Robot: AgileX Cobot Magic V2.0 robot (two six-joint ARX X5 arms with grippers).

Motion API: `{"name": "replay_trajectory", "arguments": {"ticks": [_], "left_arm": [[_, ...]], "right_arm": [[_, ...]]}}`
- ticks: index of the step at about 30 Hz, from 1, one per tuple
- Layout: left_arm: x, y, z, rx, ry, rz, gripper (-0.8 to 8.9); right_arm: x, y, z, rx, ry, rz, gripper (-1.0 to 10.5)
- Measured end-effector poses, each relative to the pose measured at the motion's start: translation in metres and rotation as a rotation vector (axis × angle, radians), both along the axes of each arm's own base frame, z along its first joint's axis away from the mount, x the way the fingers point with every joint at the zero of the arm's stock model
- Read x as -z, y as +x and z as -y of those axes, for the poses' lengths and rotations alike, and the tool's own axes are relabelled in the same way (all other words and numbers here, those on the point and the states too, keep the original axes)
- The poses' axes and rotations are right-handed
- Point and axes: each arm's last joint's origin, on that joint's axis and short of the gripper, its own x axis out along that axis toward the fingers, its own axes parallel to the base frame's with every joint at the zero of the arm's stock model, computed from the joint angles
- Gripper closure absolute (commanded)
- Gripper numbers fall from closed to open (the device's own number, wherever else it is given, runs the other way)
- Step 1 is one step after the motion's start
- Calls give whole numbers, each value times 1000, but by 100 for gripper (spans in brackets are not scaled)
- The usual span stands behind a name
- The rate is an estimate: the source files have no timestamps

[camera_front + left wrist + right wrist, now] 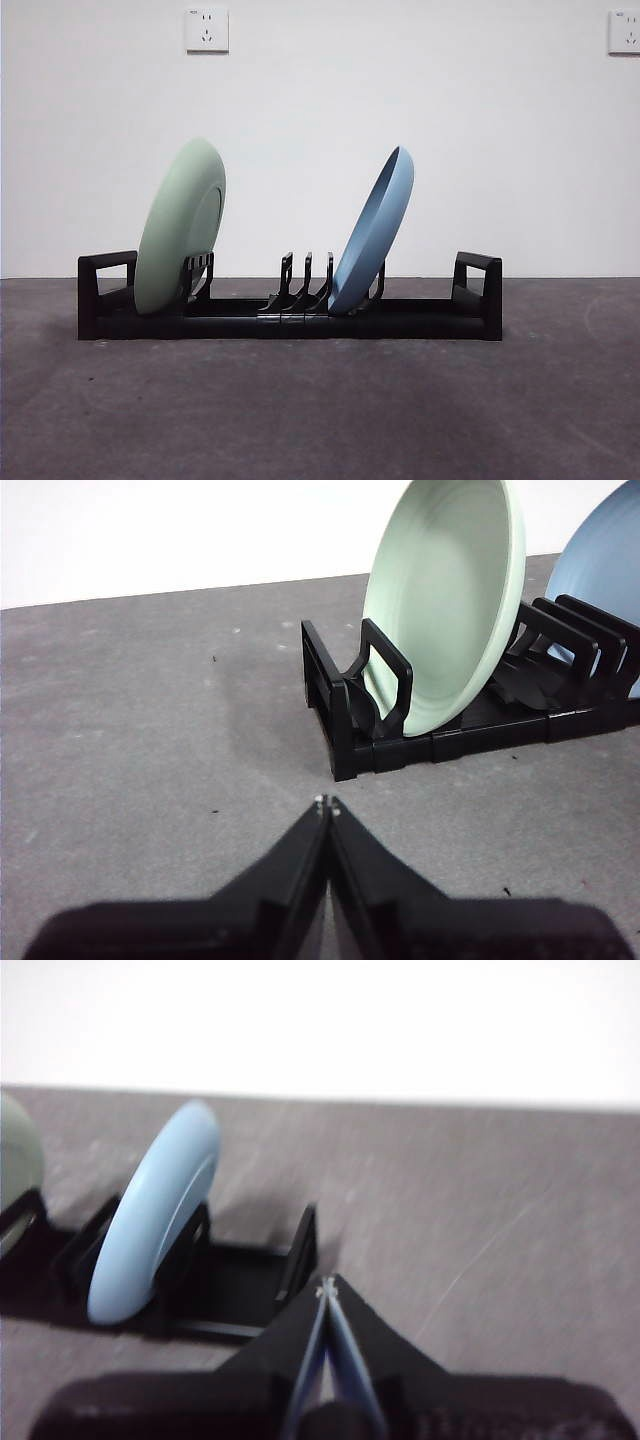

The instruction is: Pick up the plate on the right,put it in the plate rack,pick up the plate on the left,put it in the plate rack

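Plates both look racked already: green plate [180, 228] leans at the left end of the plate rack [290, 320], blue plate [373, 232] right of center. Left end effector [327, 805] and right end effector [327, 1286] are pinched closed, empty, off the rack. Seems nothing's left.

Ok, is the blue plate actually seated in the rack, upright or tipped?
Seated but tipped: the blue plate stands on edge between the plate rack's divider prongs, its top leaning toward the rack's right end in the front view.
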Motion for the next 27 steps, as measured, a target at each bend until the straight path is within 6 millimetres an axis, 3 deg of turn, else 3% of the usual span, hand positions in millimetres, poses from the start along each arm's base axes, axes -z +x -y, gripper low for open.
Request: {"name": "replay_trajectory", "arguments": {"ticks": [4, 12, 19, 27], "left_arm": [[0, 0, 0, 0, 0, 0, 817], [0, 0, 0, -1, 0, 0, 817], [0, 0, 0, -1, 0, 0, 817], [0, 0, 0, -1, 0, 0, 817]], "right_arm": [[10, -11, 9, -14, 2, 71, 944], [73, -15, 19, 4, 26, 56, 944], [117, -10, 23, 60, 69, -12, 944], [132, -10, 23, 63, 97, -20, 944]]}}
